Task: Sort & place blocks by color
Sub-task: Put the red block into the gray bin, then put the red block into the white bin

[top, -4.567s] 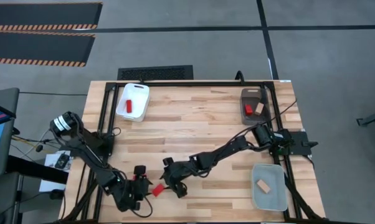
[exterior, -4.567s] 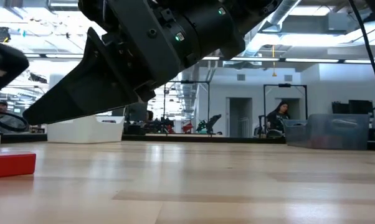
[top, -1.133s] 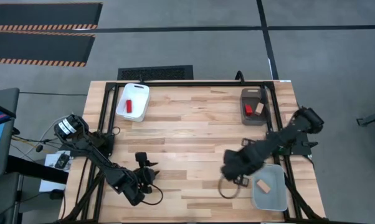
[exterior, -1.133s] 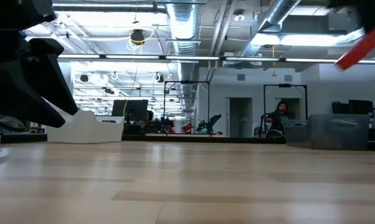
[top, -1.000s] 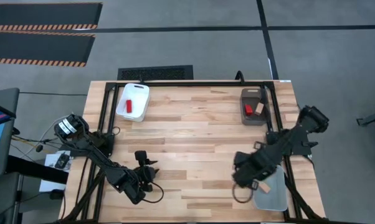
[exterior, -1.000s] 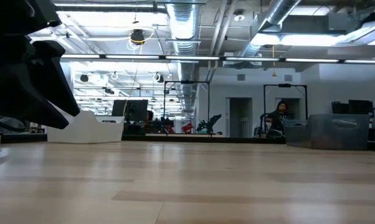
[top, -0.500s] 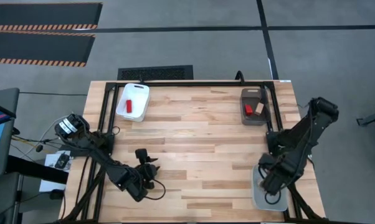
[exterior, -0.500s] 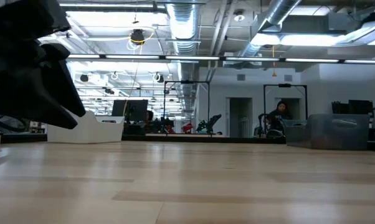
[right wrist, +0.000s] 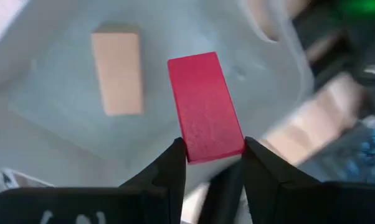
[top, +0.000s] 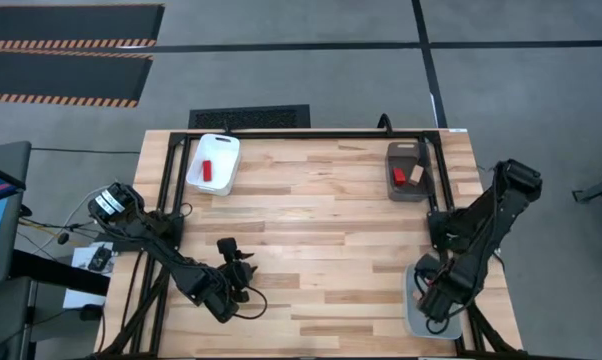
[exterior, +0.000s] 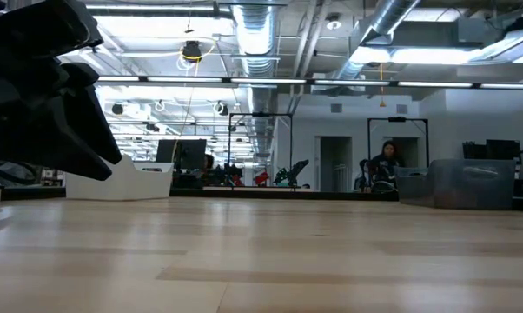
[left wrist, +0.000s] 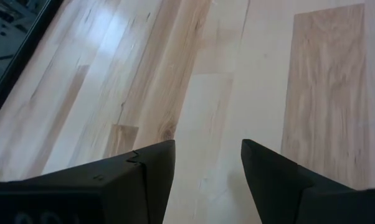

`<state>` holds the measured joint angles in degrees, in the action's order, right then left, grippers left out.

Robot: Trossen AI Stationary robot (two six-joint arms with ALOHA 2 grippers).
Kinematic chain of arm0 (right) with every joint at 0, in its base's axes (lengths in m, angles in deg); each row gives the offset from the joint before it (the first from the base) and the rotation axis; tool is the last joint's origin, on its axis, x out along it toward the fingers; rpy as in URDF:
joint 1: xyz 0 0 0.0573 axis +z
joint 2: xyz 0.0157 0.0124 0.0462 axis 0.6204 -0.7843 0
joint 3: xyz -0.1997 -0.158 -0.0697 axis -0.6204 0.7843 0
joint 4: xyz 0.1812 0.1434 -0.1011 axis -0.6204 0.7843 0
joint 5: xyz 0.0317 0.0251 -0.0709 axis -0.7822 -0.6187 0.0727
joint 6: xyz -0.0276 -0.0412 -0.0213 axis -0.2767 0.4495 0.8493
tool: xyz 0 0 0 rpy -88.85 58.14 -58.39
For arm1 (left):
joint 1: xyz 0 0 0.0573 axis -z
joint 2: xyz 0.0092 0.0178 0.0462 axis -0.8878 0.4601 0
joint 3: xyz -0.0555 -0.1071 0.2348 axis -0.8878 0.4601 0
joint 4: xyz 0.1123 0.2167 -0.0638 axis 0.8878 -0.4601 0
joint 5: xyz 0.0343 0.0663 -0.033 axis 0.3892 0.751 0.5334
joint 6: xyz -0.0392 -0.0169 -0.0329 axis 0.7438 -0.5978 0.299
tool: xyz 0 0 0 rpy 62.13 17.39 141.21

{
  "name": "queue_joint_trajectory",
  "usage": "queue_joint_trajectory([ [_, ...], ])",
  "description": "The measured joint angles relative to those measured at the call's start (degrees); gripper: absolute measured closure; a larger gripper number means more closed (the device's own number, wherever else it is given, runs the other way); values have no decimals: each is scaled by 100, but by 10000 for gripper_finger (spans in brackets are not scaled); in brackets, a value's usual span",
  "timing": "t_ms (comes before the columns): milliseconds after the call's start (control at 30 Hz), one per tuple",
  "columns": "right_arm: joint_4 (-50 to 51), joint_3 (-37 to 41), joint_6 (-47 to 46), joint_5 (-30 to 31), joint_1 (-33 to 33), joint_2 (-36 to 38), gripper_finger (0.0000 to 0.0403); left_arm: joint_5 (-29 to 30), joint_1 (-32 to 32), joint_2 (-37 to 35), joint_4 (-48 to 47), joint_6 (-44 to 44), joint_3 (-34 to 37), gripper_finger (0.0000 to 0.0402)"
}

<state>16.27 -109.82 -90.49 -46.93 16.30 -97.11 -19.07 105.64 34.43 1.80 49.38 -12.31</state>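
The right gripper (right wrist: 212, 158) grips a red block (right wrist: 205, 106) above the clear tray (top: 414, 318), which holds a wooden block (right wrist: 116, 72). The left gripper (left wrist: 206, 168), fingers apart and empty, waits over the table (top: 311, 220).

Both dark arms bent low over the table's near side.
Left gripper (left wrist: 206, 168) hangs with fingers parted and empty; right gripper (right wrist: 212, 163) pinches a bright red rectangular block (right wrist: 205, 106).

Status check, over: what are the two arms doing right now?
Right gripper holds red block over clear tray, wood block inside. Left gripper open, empty.
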Motion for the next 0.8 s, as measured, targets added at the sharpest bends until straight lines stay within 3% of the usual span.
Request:
queue_joint_trajectory([
  [233, -602, 526, 252, -114, -465, -7, 261, 0, -12, 0, 4, -179, 0, 228],
  [500, -599, 565, 706, -174, -849, -5, 211, -43, -215, 37, 217, -258, 15, 228],
  [800, -584, 563, 881, -304, -952, -3, 184, -122, -196, 37, 2211, -1359, 551, 228],
])
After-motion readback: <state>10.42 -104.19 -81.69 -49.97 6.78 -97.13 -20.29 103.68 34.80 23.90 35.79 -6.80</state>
